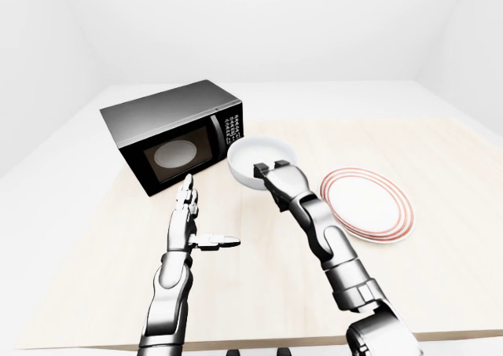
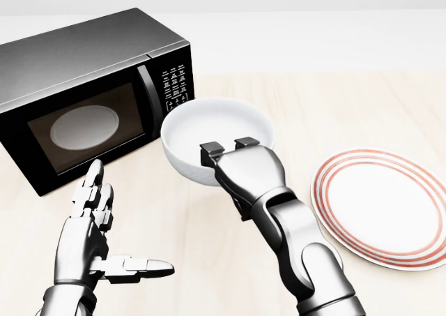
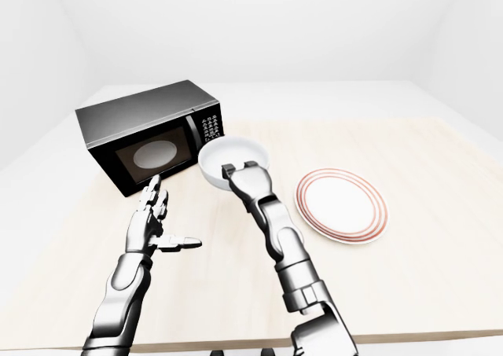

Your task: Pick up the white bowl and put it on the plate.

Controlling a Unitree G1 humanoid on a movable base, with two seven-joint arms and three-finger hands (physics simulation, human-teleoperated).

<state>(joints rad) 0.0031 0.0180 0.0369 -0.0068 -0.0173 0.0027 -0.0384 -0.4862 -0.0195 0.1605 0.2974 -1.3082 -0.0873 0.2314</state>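
Left hand: the left hand (image 2: 94, 236) hovered over the table (image 2: 334, 107), fingers spread, holding nothing.
Microwave: the microwave (image 2: 90, 93) stood at upper left, door closed.
White bowl: the white bowl (image 2: 209, 131) hung clear of the table, mouth tilted up, no long axis.
Right hand: the right hand (image 2: 237, 164) gripped its near rim.
Plate: the plate (image 2: 380, 204) lay right, apart.
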